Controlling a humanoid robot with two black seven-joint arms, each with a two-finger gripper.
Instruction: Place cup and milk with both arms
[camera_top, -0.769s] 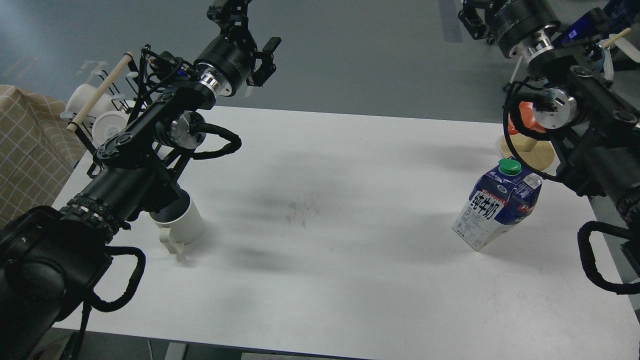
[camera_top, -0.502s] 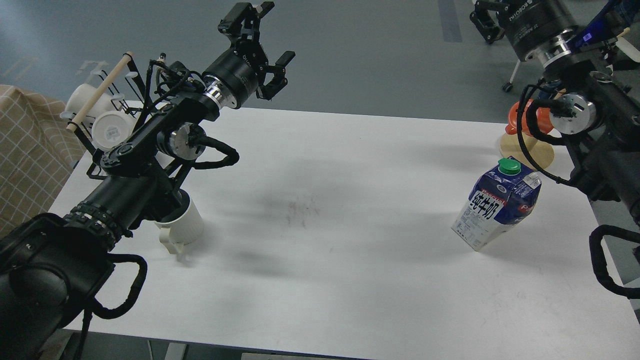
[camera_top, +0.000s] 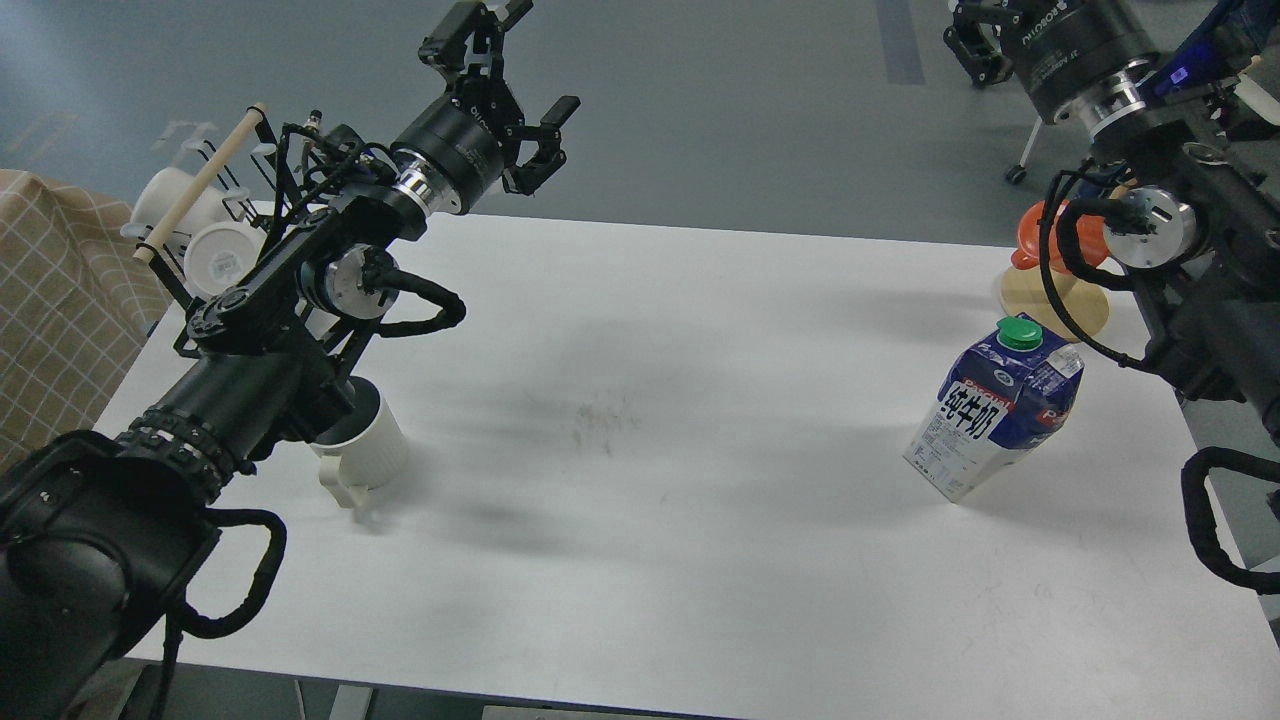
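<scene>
- Your left gripper (camera_top: 505, 75) hangs high over the far left edge of the table (camera_top: 640, 560), well apart from every object. Its two fingers stand spread wide with nothing between them.
- Your right gripper (camera_top: 975, 45) sits at the top right edge of the view, beyond the far side of the table. It shows small, dark and partly cut off; you cannot tell from this view whether its fingers are apart or together. Nothing is seen in its grasp.
- The cup (camera_top: 365, 445) stands upright on the table near the left edge, partly hidden under your left forearm. Its white wall and dark inside are visible, and the cream handle (camera_top: 338, 485) points toward the near side. The gripper is well apart from it.
- The milk (camera_top: 990, 410) stands on the table toward the right side, blue and white, with its green cap (camera_top: 1020, 332) on top and black characters on a white panel facing you. It appears to lean in this view. Neither gripper touches it.
- Behind the carton, near the far right corner, an orange item (camera_top: 1040, 235) rests on a pale wooden stand (camera_top: 1045, 300), partly hidden by your right arm.
- At the far left, a black wire rack (camera_top: 215, 205) holds smooth white mugs (camera_top: 222, 255) on their sides; a wooden rod (camera_top: 200, 182) lies across it.
- A checked cloth (camera_top: 50, 300) shows beyond the left table edge.
</scene>
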